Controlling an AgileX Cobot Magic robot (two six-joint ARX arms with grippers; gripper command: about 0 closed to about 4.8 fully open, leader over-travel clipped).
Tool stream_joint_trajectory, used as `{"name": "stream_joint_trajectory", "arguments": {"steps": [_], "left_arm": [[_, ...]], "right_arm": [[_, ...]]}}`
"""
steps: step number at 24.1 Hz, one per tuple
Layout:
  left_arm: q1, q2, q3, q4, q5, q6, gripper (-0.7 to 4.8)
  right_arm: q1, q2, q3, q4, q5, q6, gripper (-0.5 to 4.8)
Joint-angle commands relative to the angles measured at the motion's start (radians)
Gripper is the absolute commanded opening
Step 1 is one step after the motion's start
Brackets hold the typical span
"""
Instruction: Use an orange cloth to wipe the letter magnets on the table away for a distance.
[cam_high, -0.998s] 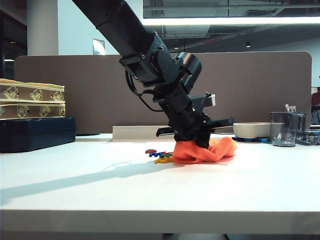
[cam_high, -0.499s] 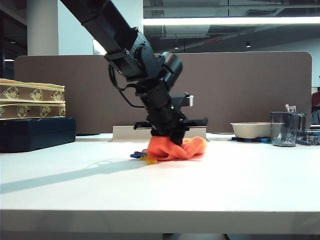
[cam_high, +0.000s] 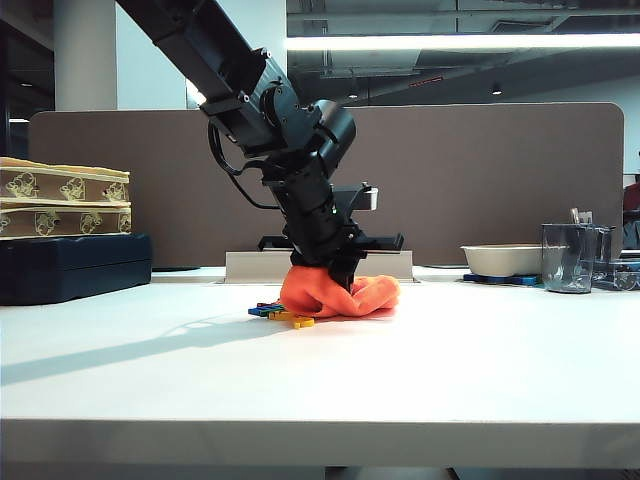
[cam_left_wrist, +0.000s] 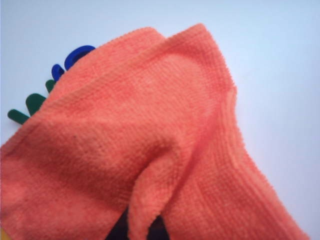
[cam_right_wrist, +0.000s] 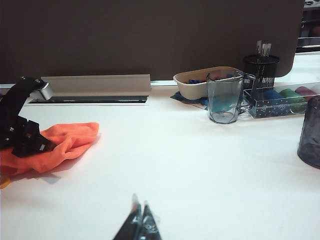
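1. Brown partition (cam_high: 500, 180) runs behind the white table (cam_high: 450, 380).
2. Ceiling strip light (cam_high: 460, 42) on, overhead.
3. Pillar (cam_high: 85, 55) at back left.
4. Dark case (cam_high: 70, 268) w/ two stacked boxes (cam_high: 62, 208), left side.

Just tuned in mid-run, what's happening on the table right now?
The left gripper is shut on the orange cloth and presses it down on the white table near the middle. The letter magnets sit bunched at the cloth's left edge, partly tucked under it. The right gripper is shut, empty, and hangs over bare table off to the right, away from the cloth.
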Motion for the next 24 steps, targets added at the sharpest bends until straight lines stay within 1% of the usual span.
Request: {"name": "stream_joint_trajectory", "arguments": {"steps": [1,11,19,20,24], "left_arm": [[0.002,-0.022,0.003,0.020,-0.010,0.021,-0.06],[0.027,-0.051,0.003,0.024,-0.007,0.028,-0.06],[0.023,-0.050,0.001,0.020,0.051,0.026,-0.06],[0.022,-0.050,0.001,0.011,0.069,0.018,-0.06],[0.016,-0.039,0.001,-0.019,0.069,0.016,-0.06]], "right_arm": [[-0.001,-0.003,0.005,0.011,0.001,0.004,-0.01],[-0.001,-0.003,0.005,0.010,0.001,0.004,-0.01],[-0.001,-0.003,0.005,0.010,0.001,0.004,-0.01],[-0.001,-0.003,0.005,0.010,0.001,0.004,-0.01],[-0.001,-0.003,0.005,0.010,0.001,0.004,-0.01]]}}
